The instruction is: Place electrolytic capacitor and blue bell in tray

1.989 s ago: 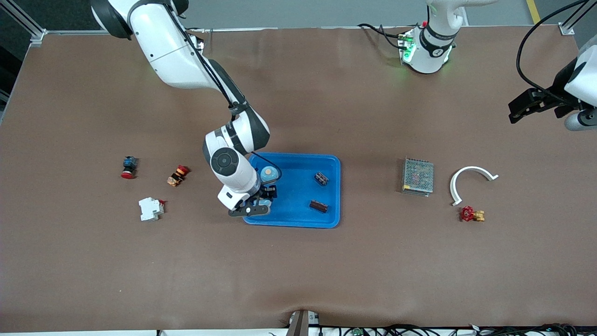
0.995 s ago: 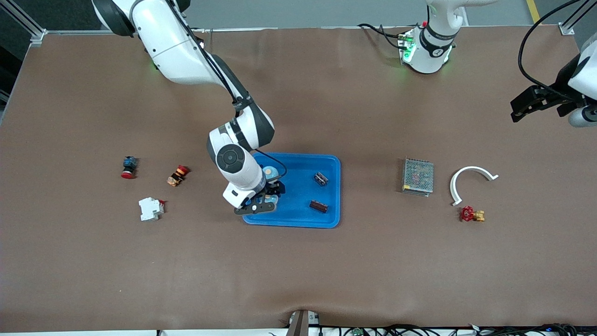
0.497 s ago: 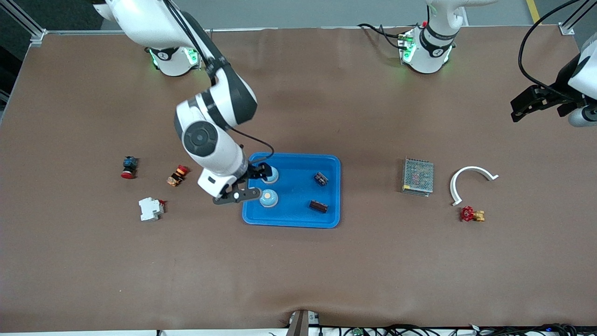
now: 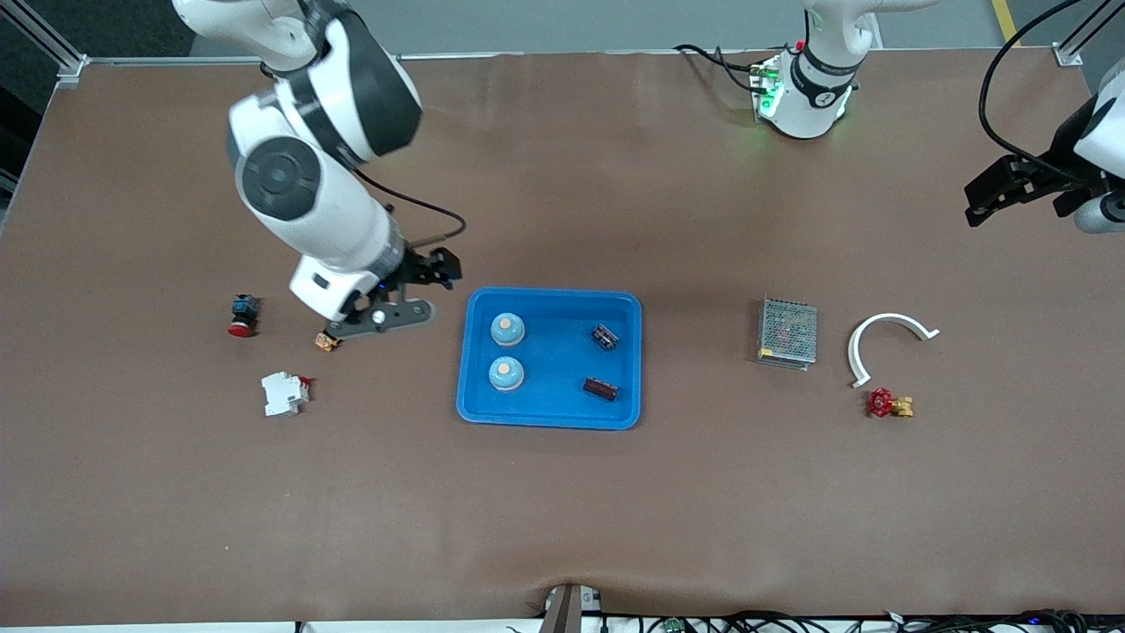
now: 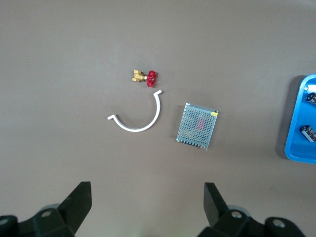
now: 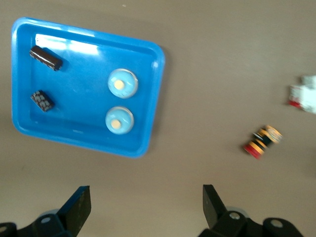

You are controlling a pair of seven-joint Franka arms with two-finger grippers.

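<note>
The blue tray (image 4: pixel 562 417) lies mid-table. In it sit two blue bells (image 4: pixel 507 330) (image 4: pixel 505 374) toward the right arm's end and two dark capacitors (image 4: pixel 605 337) (image 4: pixel 600 388) toward the left arm's end. My right gripper (image 4: pixel 429 290) hangs open and empty over bare table beside the tray. Its wrist view shows the gripper (image 6: pixel 146 197), the tray (image 6: pixel 157 89), both bells (image 6: pixel 121 83) (image 6: pixel 119 120) and both capacitors (image 6: pixel 45 58) (image 6: pixel 42 100). My left gripper (image 4: pixel 971 204) waits open and empty in the air at the left arm's end of the table, also seen as the gripper (image 5: pixel 147 197).
Toward the right arm's end lie a red push button (image 4: pixel 242 315), an orange-red button (image 4: pixel 330 340) and a white breaker (image 4: pixel 284 393). Toward the left arm's end lie a metal mesh box (image 4: pixel 787 332), a white arc piece (image 4: pixel 888 338) and a red valve (image 4: pixel 888 403).
My right gripper has risen off the tray and swung away toward the right arm's end, leaving the nearer blue bell in the tray. The left arm has stayed put.
</note>
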